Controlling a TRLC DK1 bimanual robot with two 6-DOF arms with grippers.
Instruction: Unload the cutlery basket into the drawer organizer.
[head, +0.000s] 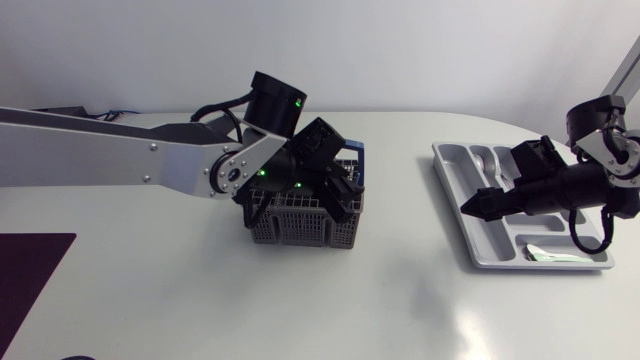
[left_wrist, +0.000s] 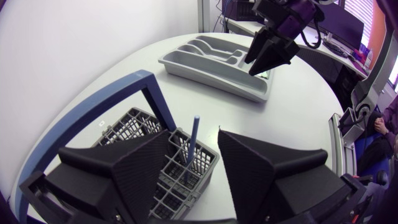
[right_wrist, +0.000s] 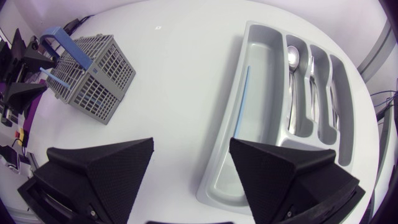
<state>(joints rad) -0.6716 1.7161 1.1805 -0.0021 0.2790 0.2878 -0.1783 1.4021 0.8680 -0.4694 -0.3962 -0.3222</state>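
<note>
The grey cutlery basket (head: 300, 222) with a blue handle (left_wrist: 112, 99) stands mid-table. My left gripper (head: 330, 200) hangs over it, open. In the left wrist view a blue-handled utensil (left_wrist: 192, 140) stands upright in the basket between the fingers (left_wrist: 143, 162), touching neither. The grey drawer organizer (head: 448, 170) lies at the right. My right gripper (head: 472, 207) hovers over its left side, open and empty (right_wrist: 191, 146). A thin blue utensil (right_wrist: 244, 99) lies in the long compartment, and a spoon and other cutlery lie in the narrower ones.
A pale item (head: 548, 255) lies in the organizer's near compartment. A dark mat (head: 30, 275) covers the table's front left corner. Bare white tabletop (head: 400, 270) stretches between basket and organizer.
</note>
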